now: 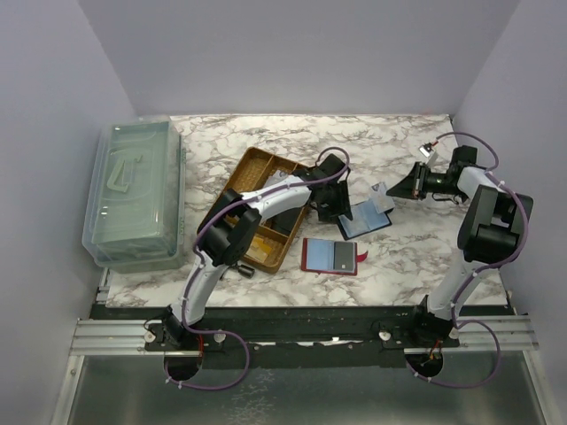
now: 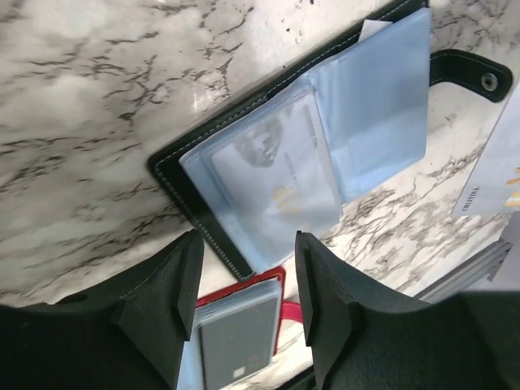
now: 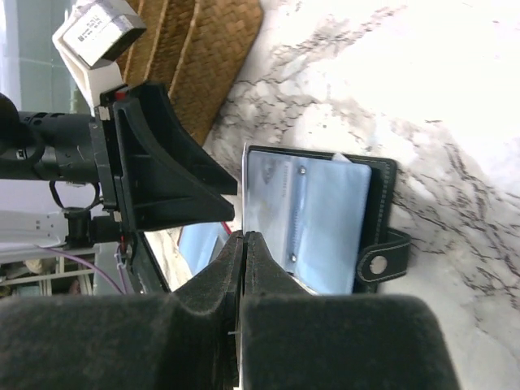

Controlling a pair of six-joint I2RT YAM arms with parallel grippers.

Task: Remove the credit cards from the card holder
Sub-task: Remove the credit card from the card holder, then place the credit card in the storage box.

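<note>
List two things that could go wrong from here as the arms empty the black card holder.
1. The left gripper is open above the black card holder, not pinning it, so a pull could drag the holder along.
2. The right gripper looks shut on a white card at its very fingertips; the card may slip out.

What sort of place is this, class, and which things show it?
Probably a robot test cell: plain lilac walls box in a marble-patterned tabletop, and a white left arm and right arm are bolted to an aluminium rail.
</note>
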